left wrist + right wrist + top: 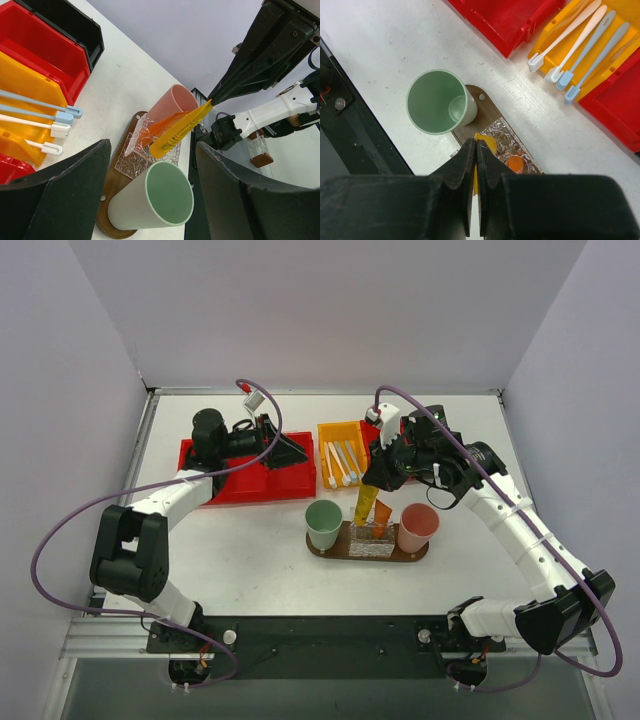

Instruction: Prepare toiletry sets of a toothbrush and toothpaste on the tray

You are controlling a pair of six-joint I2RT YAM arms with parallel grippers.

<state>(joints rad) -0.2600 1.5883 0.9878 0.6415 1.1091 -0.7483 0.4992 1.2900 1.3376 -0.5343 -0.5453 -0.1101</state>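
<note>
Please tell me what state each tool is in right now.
Left tool: open, holding nothing.
Right tool: closed on the yellow toothpaste tube.

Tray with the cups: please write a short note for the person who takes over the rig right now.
Left gripper: open, holds nothing, above the red bin.
Right gripper: shut on the yellow tube, whose lower end is at the glass cup on the tray.
Done: the orange tube stands in the glass cup.
Other things: four toothbrushes lie in the yellow bin. The green cup is empty. The pink cup is also on the tray.
To do: probably release the yellow tube, then bring toothbrushes to the tray.
</note>
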